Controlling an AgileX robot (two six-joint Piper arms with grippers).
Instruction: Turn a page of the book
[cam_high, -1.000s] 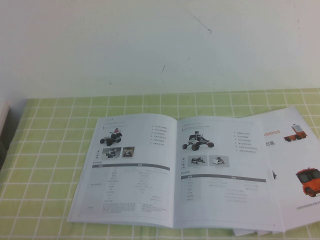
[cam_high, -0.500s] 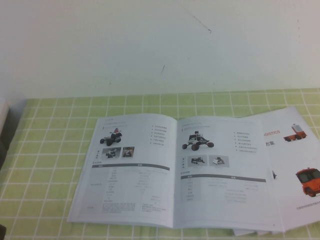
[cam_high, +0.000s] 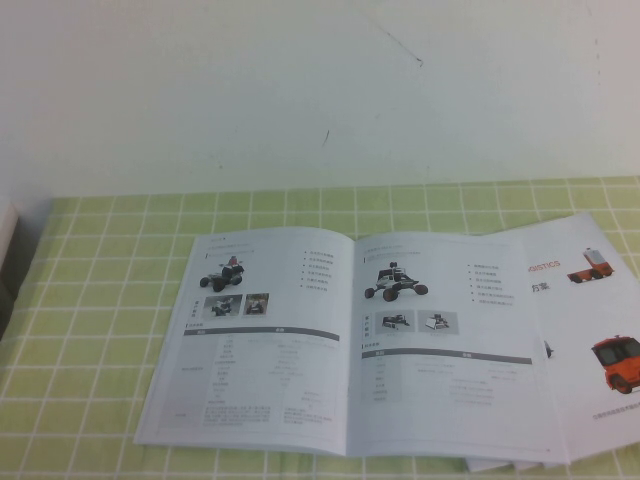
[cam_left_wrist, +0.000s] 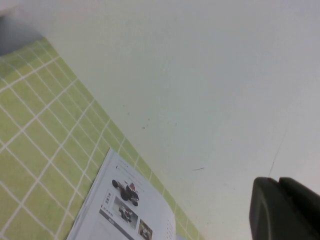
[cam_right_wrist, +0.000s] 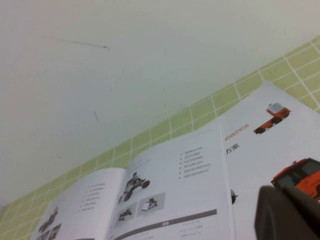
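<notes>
The left gripper (cam_left_wrist: 287, 210) shows only as a dark block at the edge of its own wrist view, raised above the table and facing nearly level toward the wall; whether its fingers are apart or together I cannot tell. The right gripper (cam_right_wrist: 290, 212) is likewise just a dark block in its wrist view, raised in front of the book and the loose sheets (cam_high: 590, 330), finger state not visible. Neither gripper appears in the high view.

Change: 0.5 s ago a small dark shape sat at the bottom left corner of the high view; now it is gone. The book has not shifted. My reading is that the task has barely begun, with no contact made.

Count: 1 open book, 2 facing leaves, flat on the green checked cloth (cam_high: 100, 300). The page (cam_high: 445, 340) with the black rover is the right leaf, overlapping the sheets showing 2 orange vehicles.
</notes>
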